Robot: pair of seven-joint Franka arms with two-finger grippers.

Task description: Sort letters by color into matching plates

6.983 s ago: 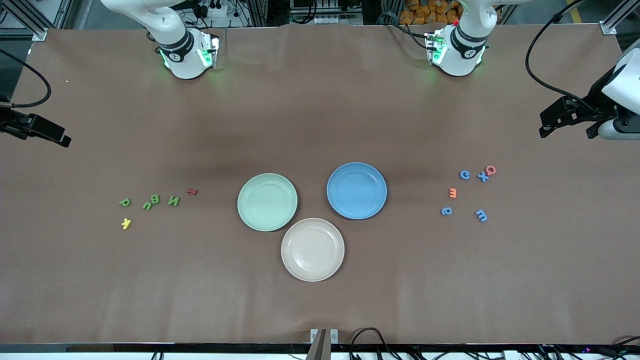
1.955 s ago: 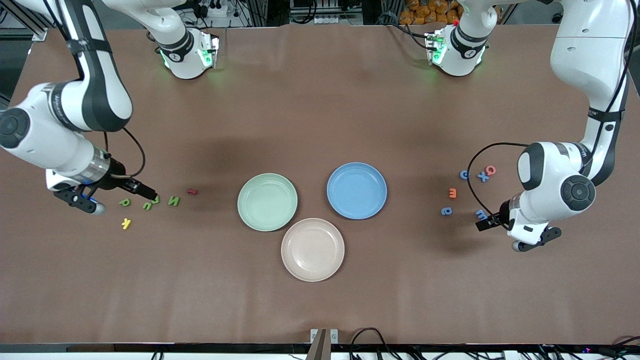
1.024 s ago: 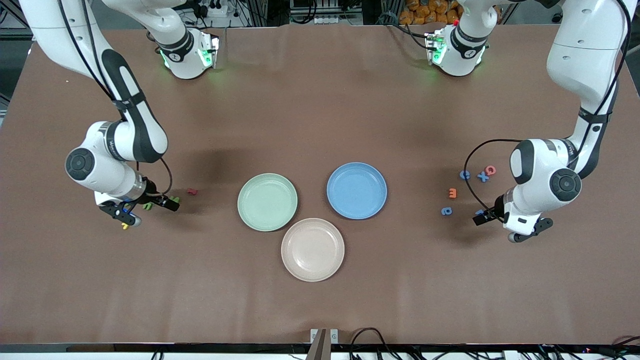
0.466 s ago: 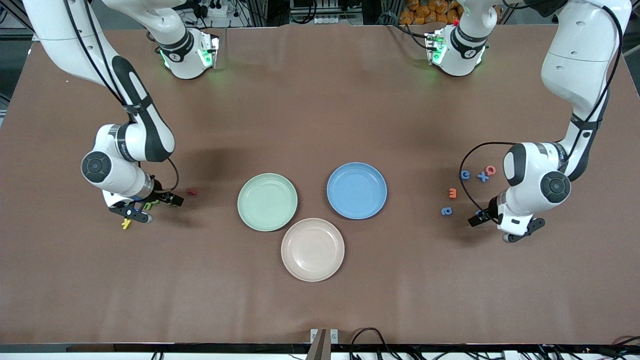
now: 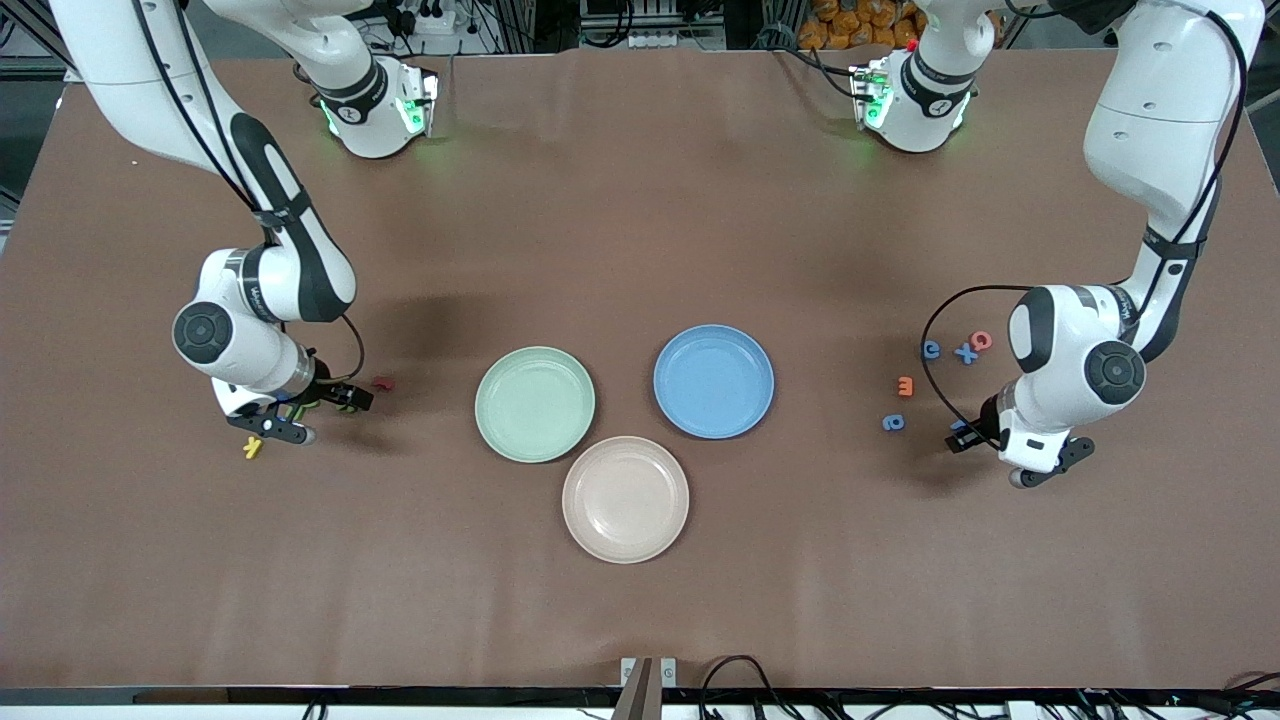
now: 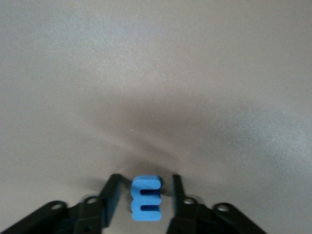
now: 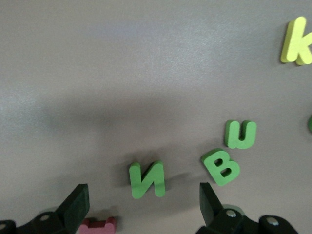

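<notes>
A blue letter (image 6: 146,198) lies on the table between my left gripper's (image 6: 145,182) fingers, with a thin gap on each side. In the front view that gripper (image 5: 965,437) is low at the blue cluster. My right gripper (image 7: 143,189) stands open low over a green N (image 7: 146,179), with a dark red letter (image 7: 97,225) by one finger. A green B (image 7: 221,167), a green U (image 7: 240,134) and a yellow k (image 7: 296,41) lie beside them. The mint plate (image 5: 535,404), blue plate (image 5: 713,381) and beige plate (image 5: 625,499) sit mid-table with nothing in them.
Toward the left arm's end lie two blue letters (image 5: 931,349) (image 5: 965,352), a pink one (image 5: 981,340), an orange one (image 5: 905,386) and one more blue one (image 5: 893,422). The dark red letter (image 5: 383,382) and yellow letter (image 5: 252,447) flank my right gripper (image 5: 347,399).
My right gripper has come down from high at the table's edge to the green letters and now stands at the N. My left arm has come down from high up to the blue letter.
</notes>
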